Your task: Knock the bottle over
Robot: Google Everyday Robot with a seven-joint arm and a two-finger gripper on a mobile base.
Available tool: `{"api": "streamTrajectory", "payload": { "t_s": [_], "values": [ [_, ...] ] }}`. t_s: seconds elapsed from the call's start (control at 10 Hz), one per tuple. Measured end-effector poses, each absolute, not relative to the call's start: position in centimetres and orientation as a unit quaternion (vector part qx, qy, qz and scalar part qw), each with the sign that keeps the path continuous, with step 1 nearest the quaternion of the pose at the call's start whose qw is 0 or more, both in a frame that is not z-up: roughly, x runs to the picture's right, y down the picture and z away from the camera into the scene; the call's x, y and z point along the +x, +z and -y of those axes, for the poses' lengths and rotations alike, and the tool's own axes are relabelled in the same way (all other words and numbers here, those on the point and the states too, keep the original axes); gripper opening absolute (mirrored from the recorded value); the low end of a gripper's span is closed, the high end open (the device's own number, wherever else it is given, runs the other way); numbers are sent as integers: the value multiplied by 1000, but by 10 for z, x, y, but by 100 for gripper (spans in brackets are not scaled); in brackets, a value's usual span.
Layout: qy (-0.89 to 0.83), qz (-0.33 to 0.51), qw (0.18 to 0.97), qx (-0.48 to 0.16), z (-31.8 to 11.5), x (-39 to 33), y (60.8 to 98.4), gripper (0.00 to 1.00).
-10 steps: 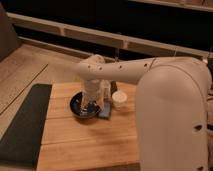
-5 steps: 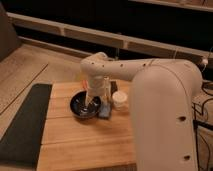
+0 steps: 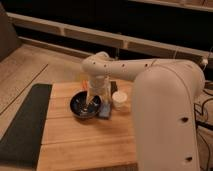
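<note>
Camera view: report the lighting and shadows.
Camera view: warm, dim light; the background is dark; the pale arm is lit brightest, at right; the end effector hangs low at the bowl's right edge, beside the cup.

On bench [image 3: 85, 147]: bowl [image 3: 80, 106] left, cup [image 3: 120, 100] right, bottle [image 3: 106, 96] between the 2. My claw [image 3: 95, 102] hangs over bowl's right rim, just beside bottle. Mat [image 3: 22, 125] left of bench.
</note>
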State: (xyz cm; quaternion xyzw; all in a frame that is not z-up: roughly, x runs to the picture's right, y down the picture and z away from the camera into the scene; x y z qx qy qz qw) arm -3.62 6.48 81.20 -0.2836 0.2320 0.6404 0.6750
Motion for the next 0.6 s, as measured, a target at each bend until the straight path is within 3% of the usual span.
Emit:
{"api": "streamTrajectory", "payload": {
  "t_s": [0.6],
  "values": [
    [624,-175,698,-305,-46,-37,844,65]
  ]
}}
